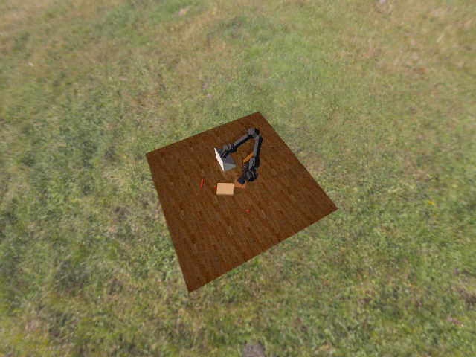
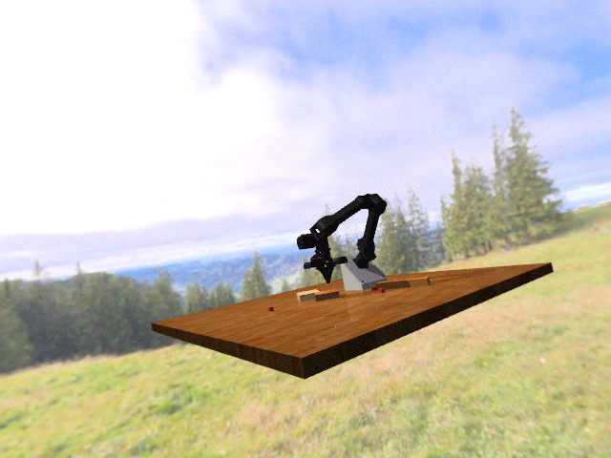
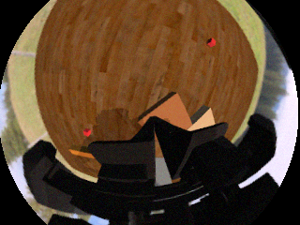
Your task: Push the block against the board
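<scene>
The light tan board [image 1: 224, 188] [image 2: 306, 296] [image 3: 205, 121] lies flat on the wooden table. The smaller orange-brown square block [image 1: 239, 184] [image 2: 326, 296] [image 3: 172, 110] lies flat beside the board's right end in the top view. The two look very close or touching; I cannot tell whether a whole side touches. Their near and far edges look offset in the top view. My gripper [image 1: 240, 181] [image 2: 328, 281] [image 3: 153, 119] is shut and empty, pointing down a little above the block. It hides part of the block in the top view and the wrist view.
A red cube [image 1: 247, 210] [image 2: 270, 308] [image 3: 211, 42] lies on the table [image 1: 215, 238]. A red bar [image 1: 201, 183] and a small red piece [image 1: 214, 187] are left of the board. An orange bar [image 1: 248, 157] [image 2: 419, 281] [image 3: 81, 153] lies near the grey arm base [image 1: 228, 163] [image 2: 355, 279].
</scene>
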Motion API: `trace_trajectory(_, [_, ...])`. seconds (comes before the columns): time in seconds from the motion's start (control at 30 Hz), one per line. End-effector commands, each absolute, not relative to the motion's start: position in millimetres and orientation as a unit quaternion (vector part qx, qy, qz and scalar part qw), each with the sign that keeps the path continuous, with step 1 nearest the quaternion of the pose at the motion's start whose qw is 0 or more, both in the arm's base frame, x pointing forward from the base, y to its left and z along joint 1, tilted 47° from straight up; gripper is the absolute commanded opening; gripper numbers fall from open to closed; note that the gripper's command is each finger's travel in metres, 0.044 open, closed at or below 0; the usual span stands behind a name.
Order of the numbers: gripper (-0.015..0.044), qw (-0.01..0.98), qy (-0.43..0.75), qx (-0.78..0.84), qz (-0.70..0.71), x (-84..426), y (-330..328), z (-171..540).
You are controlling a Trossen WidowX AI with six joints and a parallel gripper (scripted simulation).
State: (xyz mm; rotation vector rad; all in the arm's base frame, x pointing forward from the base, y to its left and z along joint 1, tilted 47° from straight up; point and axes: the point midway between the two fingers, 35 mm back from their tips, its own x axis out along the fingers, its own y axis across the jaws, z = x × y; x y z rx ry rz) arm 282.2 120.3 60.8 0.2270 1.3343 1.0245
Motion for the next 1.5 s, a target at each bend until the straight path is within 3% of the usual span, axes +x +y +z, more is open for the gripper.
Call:
trace_trajectory(0.0, [0.0000, 0.653, 0.618, 0.138, 0.415, 270.4, 114.2, 55.8])
trace_trajectory(0.83, [0.0000, 0.532, 0.737, 0.399, 0.121, 182.4, 84.7, 27.8])
trace_trajectory(1.47, [0.0000, 0.528, 0.738, 0.406, 0.112, 178.6, 121.7, -12.3])
